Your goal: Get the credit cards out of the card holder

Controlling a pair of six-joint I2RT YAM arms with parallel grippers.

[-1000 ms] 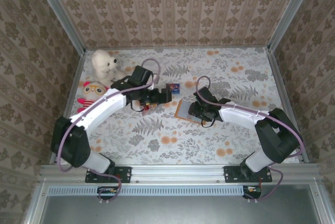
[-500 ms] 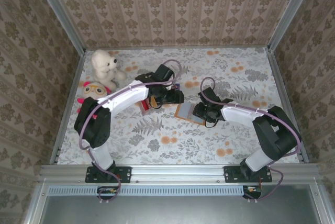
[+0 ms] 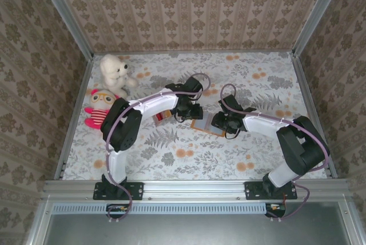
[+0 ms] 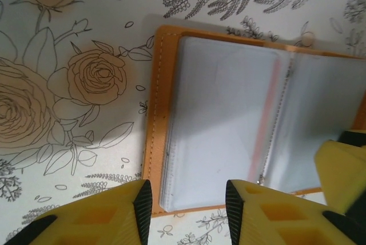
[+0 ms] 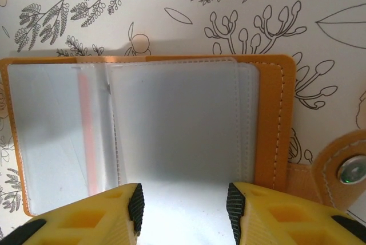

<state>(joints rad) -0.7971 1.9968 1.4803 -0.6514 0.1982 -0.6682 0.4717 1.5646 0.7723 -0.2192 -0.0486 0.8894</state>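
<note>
The card holder (image 3: pixel 201 123) lies open on the table, a tan case with greyish clear pockets (image 4: pixel 223 113), (image 5: pixel 171 119). My left gripper (image 4: pixel 187 210) hangs over its near left corner, jaws apart, with the pocket corner in the gap and touching neither pad. From the other side my right gripper (image 5: pixel 184 213) stands open over a clear pocket page. A reddish strip (image 5: pixel 84 125) shows through the pockets; I cannot tell if it is a card. Red and orange credit cards (image 3: pixel 160 117) lie on the table beside my left arm.
A white bear (image 3: pixel 114 70) and a red striped doll (image 3: pixel 98 106) sit at the far left. The holder's snap tab (image 5: pixel 350 172) sticks out beside my right gripper. The right gripper's yellow finger (image 4: pixel 342 173) comes close to the left gripper.
My left arm has swung right, from the loose cards to the holder's edge, and its jaws have narrowed. The right gripper has hardly moved.
</note>
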